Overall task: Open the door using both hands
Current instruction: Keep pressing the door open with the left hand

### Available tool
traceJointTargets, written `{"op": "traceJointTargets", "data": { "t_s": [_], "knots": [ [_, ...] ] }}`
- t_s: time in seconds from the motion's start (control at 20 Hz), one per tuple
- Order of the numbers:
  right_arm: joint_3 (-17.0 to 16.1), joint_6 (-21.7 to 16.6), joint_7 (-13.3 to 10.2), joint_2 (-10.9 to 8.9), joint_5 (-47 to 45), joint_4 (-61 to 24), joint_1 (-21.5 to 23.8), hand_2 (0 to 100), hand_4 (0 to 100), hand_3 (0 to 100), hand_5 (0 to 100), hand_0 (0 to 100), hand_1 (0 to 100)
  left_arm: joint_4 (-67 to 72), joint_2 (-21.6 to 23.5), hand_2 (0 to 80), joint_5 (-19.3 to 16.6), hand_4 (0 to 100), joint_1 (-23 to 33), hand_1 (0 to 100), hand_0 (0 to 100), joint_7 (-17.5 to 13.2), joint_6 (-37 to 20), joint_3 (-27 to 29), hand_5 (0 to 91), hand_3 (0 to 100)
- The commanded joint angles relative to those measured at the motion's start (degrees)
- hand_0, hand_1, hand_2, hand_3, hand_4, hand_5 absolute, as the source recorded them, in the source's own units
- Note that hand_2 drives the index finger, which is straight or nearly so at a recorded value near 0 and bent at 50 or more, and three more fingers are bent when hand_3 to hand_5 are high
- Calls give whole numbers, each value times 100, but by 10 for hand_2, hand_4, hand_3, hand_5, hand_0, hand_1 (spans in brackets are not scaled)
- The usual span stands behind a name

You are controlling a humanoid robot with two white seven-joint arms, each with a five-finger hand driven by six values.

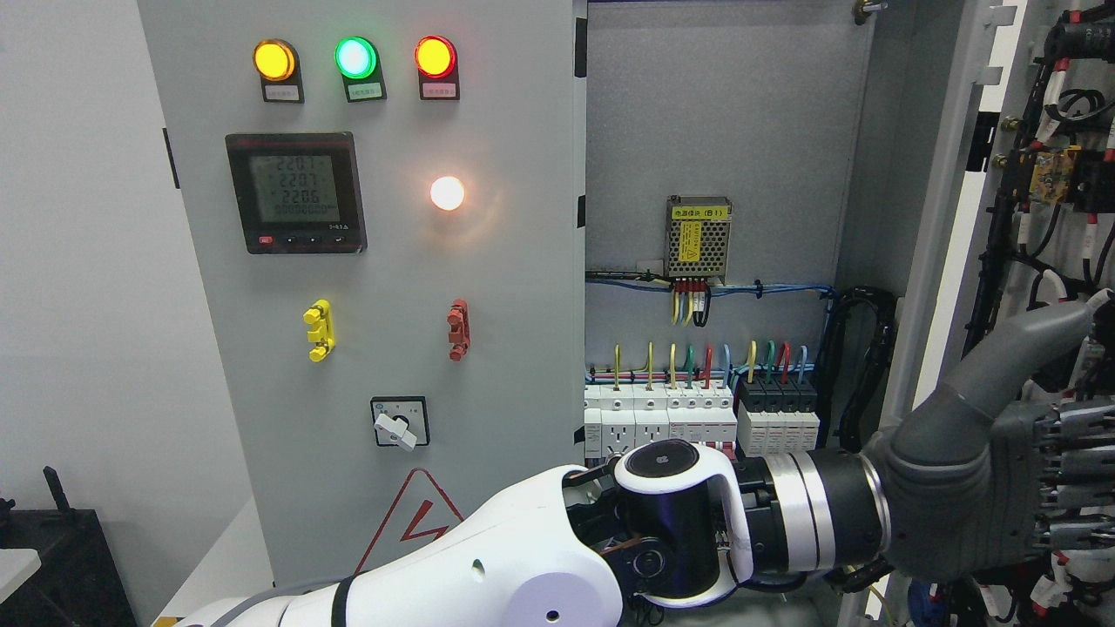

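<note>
1. Head view of an electrical cabinet: a closed grey panel door fills the left and centre of the frame, carrying three lit indicator lamps at the top, a digital meter, a glowing white lamp and a rotary switch lower down.
2. At the right edge of the frame a second door stands swung open, its wired inner face turned towards the camera.
3. Between them the open compartment shows a small power supply above a row of breakers.
4. The left arm enters from the lower left and reaches across to the right, where the left hand lies against the open door's inner side.
5. Its thumb points up and the fingers look extended; whether they hold anything cannot be told.
6. No right arm shows.
7. Judgement: to finish well, the hand should press on bare door metal, clear of the wiring, and push steadily outward along the hinge arc.
</note>
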Motion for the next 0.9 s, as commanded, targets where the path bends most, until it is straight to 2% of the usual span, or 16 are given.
{"op": "traceJointTargets", "data": {
  "t_s": [0.0,0.85],
  "knots": [
    [-6,-1,-1,-5,0,-5,0,0,0,0,0,0,0,20,-179,0,-10,43,3,0,0,12,-1,-53,0,0],
    [2,-1,-1,-5,0,4,0,0,0,0,0,0,0,73,-188,0,-62,43,21,0,0,48,8,-62,0,0]
  ]
}}
